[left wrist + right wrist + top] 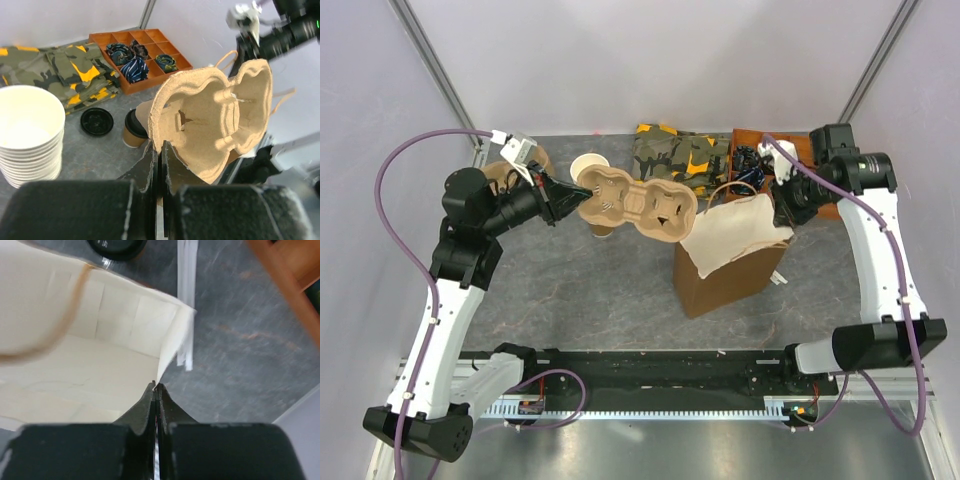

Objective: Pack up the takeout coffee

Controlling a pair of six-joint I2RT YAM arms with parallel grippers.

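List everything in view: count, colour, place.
takeout coffee: one, brown, black lid, on table below cup carrier
loose lid: one, black, beside takeout coffee
paper cups: one stack, white inside, back left
cup carrier: one, tan, in left gripper
paper bag: one, brown, standing open, right
camouflage cloth: one pile, green-orange, back
tray: one, orange, back right
rolled ties: four, dark, in tray
left gripper: black, shut on cup carrier
right gripper: black, shut on paper bag rim

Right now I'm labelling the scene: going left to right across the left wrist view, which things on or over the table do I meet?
stack of paper cups → loose black lid → takeout coffee → pulp cup carrier
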